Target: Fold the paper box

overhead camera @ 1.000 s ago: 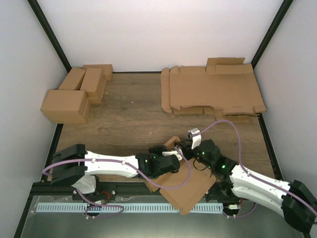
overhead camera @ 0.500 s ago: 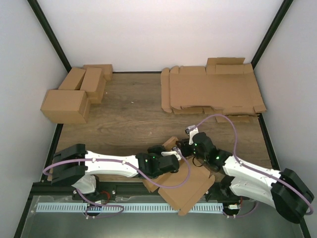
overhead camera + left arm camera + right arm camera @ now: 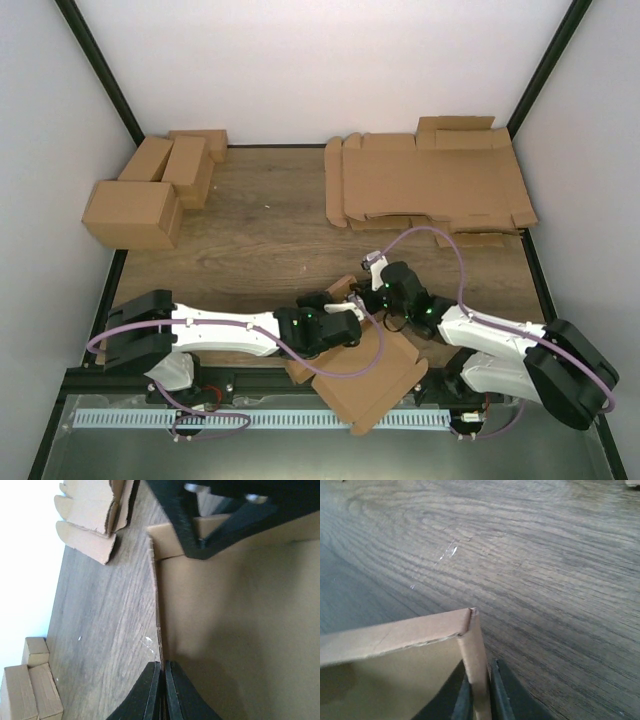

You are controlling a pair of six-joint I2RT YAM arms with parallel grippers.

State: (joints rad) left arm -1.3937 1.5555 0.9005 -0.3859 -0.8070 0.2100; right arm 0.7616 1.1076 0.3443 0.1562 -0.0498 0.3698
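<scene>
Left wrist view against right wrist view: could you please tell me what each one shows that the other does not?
Only the left wrist view shows the finished boxes, the stack of flat sheets, and the left gripper shut on an edge of the paper box. Only the right wrist view shows how the right gripper clamps an upright corner flap of that box. Both show the paper box and the wooden table.

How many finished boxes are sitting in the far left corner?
4 show: the front box, the middle-left box, the middle-right box and the back box. Others could be hiding behind them.
</scene>
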